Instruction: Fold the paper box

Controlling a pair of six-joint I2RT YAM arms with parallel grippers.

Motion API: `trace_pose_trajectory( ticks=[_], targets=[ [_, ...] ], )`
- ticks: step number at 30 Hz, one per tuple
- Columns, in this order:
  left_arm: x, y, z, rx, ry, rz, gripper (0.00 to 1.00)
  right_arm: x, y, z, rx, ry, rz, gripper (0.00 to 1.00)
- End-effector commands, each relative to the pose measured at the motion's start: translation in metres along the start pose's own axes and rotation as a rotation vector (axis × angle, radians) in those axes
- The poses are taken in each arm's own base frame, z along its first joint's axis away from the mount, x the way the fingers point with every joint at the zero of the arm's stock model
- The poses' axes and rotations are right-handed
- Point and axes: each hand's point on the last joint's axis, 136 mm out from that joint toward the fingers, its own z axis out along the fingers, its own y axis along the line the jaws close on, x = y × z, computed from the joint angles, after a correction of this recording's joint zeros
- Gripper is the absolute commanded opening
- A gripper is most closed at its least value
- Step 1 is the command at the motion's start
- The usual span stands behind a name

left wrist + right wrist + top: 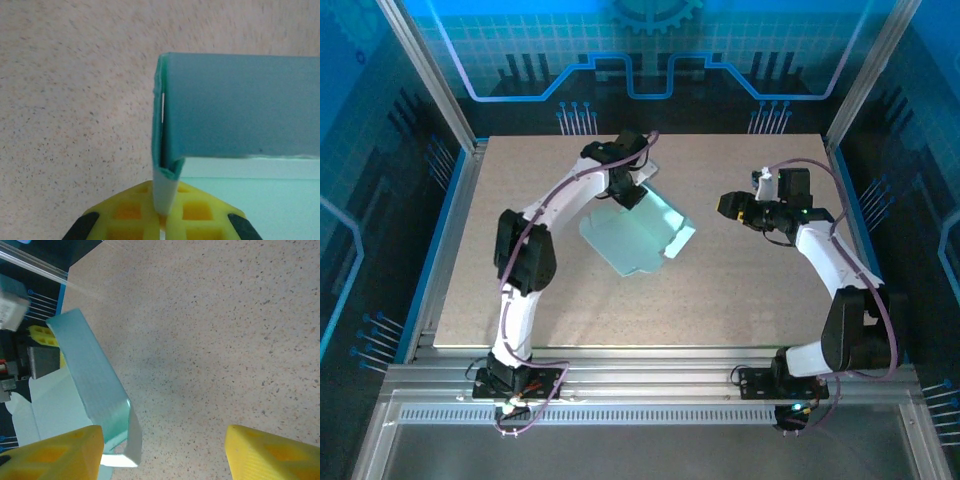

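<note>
Top cam high at near edge, looking down; wrist cams close over table (pixel 720 300), all sharing paper box (pixel 635 235).

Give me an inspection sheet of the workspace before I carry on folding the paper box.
Surface: speckled beige table, no marks seen.
Job's things: paper box near the table's middle, partly folded, one wall raised.
Clutter: nothing seen.
Grippers: left gripper shut on a raised flap of the paper box; right gripper open, holding nothing, beside the raised wall.
Cables: purple cables run along both arms, off the box.
Surroundings: aluminium frame at the near edge; blue printed panels behind and at the sides.
</note>
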Motion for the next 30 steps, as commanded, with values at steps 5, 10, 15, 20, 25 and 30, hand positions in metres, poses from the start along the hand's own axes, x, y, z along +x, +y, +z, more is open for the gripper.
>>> trace_pose_trajectory(
  ticks=[5, 10, 15, 20, 25, 30],
  targets=[
    [0.064, -0.016, 0.022, 0.142, 0.354, 0.308, 0.0, 0.005, -0.007, 0.005, -0.018, 0.024, -0.006, 0.67],
    [0.07, -0.007, 0.048, 0.11, 0.418, 0.378, 0.03, 0.009, -0.011, 0.01, -0.022, 0.043, 0.008, 0.67],
    [0.054, -0.007, 0.048, 0.093, 0.37, 0.407, 0.47, 0.006, -0.01, 0.013, -0.028, 0.047, 0.008, 0.66],
    [0.034, -0.008, 0.036, 0.058, 0.29, 0.411, 0.54, 0.003, -0.007, 0.016, -0.023, 0.057, -0.016, 0.66],
    [0.009, -0.016, 0.003, 0.035, 0.167, 0.401, 0.63, -0.002, -0.002, 0.017, -0.023, 0.06, -0.058, 0.66],
    [-0.027, -0.016, -0.047, 0.004, -0.05, 0.313, 0.75, -0.004, 0.005, 0.032, 0.009, 0.104, -0.146, 0.66]
  ],
)
